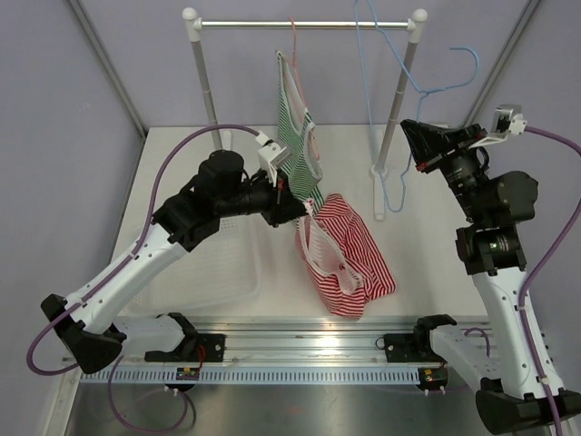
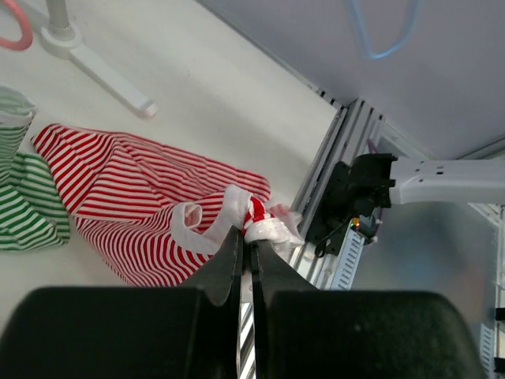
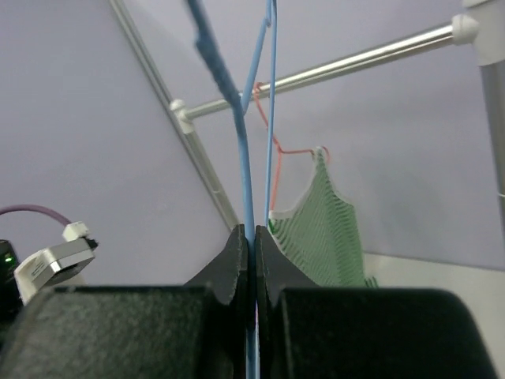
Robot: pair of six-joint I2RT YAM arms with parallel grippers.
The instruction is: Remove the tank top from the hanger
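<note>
The white tabletop (image 1: 182,150) carries a crumpled red-striped tank top (image 1: 349,263) near its middle. A clear plastic tray (image 1: 218,272) sits to its left. The clothes-rack feet (image 1: 379,170) stand farther back. A green-striped tank top (image 1: 304,173) has its hem resting beside the red one.

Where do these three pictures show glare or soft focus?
Top external: bright glare on the silver aluminium rail at the near table edge. Left wrist: the left hand is soft up close, the red-and-white striped tank top sharp. Right wrist: the thin blue wire hanger blurs near the right hand.
</note>
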